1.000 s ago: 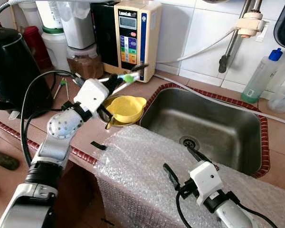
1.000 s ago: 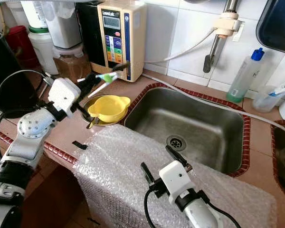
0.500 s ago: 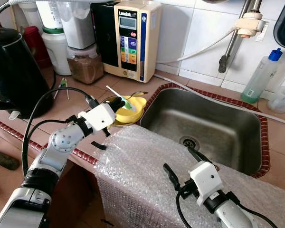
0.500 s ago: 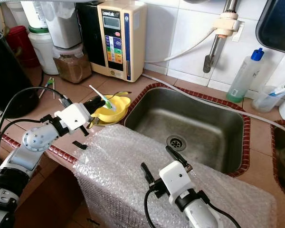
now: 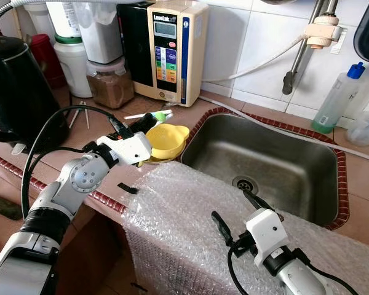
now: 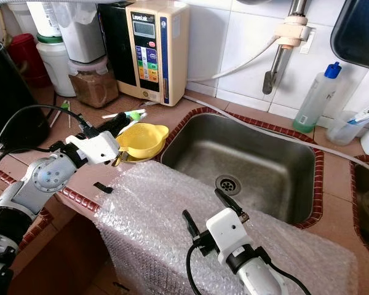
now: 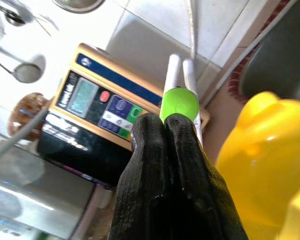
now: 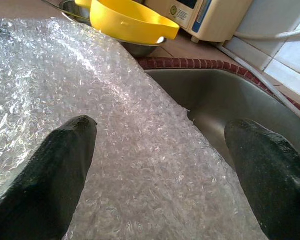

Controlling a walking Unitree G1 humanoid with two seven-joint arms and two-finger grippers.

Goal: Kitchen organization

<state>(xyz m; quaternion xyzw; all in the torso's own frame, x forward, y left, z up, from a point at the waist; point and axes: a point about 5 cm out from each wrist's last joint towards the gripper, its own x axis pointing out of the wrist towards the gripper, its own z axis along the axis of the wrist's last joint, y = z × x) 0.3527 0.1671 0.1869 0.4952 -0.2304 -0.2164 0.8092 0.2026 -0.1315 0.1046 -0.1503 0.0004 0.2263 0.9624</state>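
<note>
**Over the counter by the sink: a small utensil held in clenched fingers**

Between the left gripper's (image 7: 166,120) closed fingers sits a small white utensil with a green collar (image 5: 162,115), two thin white stems running out past the fingertips; what kind of tool it is I cannot tell. The fingers are pressed tight together around it, which suits something so slim: a looser hold would let it swing or slip. It lies nearly level, just behind the far rim of the yellow bowl (image 5: 165,140), pointing toward the beige water machine (image 5: 172,52) against the tiled wall. The bowl rests in a metal bowl (image 6: 124,157) on the tiled counter (image 5: 92,132), right at the sink's (image 5: 264,161) corner. My guess is the utensil is being carried to or from that bowl as part of the tidying, though its destination is not evident.

The right gripper (image 5: 235,214) hovers with its fingers spread wide and nothing between them, above the bubble wrap (image 5: 178,227) draped over the counter's front edge and the sink's near rim. Spread so, it looks ready to take the sheet, or merely parked clear of the left arm's work.
</note>
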